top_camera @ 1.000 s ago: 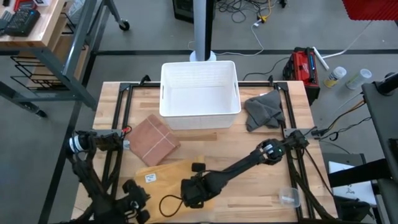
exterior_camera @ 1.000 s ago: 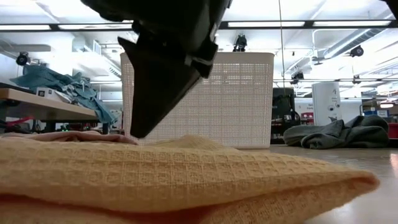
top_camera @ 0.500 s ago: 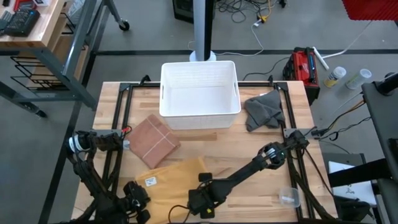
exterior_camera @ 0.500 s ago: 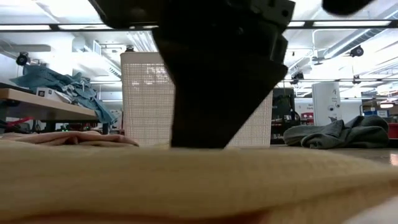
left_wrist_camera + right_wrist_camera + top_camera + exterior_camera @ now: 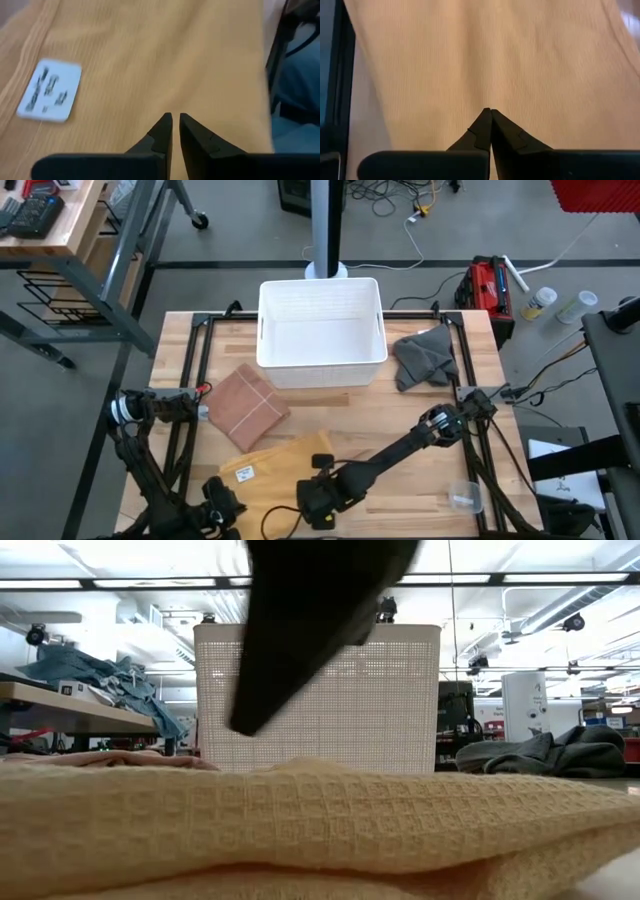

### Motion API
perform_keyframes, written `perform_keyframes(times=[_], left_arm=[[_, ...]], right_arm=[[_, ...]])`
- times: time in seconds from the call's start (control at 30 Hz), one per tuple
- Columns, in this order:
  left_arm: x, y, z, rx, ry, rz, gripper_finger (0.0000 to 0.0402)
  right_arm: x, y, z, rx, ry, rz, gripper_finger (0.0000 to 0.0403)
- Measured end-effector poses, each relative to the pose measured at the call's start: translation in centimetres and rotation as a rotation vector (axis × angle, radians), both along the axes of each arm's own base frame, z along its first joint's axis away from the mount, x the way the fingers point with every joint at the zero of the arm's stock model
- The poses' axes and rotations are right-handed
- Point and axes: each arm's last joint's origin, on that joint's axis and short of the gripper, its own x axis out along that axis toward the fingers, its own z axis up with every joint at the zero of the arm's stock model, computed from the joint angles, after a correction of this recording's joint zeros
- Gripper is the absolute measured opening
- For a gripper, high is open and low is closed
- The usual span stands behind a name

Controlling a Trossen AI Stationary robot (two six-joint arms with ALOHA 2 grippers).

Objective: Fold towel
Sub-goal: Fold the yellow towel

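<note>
A yellow waffle-weave towel (image 5: 275, 465) lies folded on the table near its front edge, with a white label (image 5: 50, 90) on top. My right gripper (image 5: 314, 502) is shut over the towel's right near part (image 5: 470, 55). In the low view its tip (image 5: 240, 726) stands just above the towel's top surface (image 5: 300, 820). My left gripper (image 5: 222, 504) is at the towel's left near corner, and its fingers (image 5: 175, 118) are shut to a thin slit over the cloth. My left gripper points down at the towel's top layer (image 5: 175, 100), a little way from the label. I cannot tell whether its tips touch the cloth.
A white perforated basket (image 5: 320, 330) stands at the far middle. A folded pink-brown towel (image 5: 247, 405) lies left of centre. A crumpled grey cloth (image 5: 425, 355) lies at the far right. A small clear cup (image 5: 465, 496) sits near the right front corner.
My right gripper went down and toward the table's near edge onto the yellow towel, flattening its top. It then rose again and drew back a little. The towel's top has sprung back into a low hump.
</note>
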Motion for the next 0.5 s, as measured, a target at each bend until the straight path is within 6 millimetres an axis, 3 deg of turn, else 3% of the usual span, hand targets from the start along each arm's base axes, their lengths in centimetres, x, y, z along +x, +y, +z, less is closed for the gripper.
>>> perform_keyframes(times=[0.17, 0.37, 0.5], left_arm=[[0.5, 1.0, -0.7, 0.048, 0.006, 0.008, 0.0025], [-0.4, 3.2, -3.3, 0.028, 0.129, 0.142, 0.0025], [-0.7, 3.2, -3.1, -0.003, 0.087, 0.175, 0.0025]], right_arm=[[1.1, -1.0, -0.8, -0.005, -0.072, -0.03, 0.0], [0.8, -4.8, -3.6, -0.1, 0.048, -0.155, 0.0], [0.1, -6.0, -4.6, -0.169, 0.078, -0.212, 0.0]])
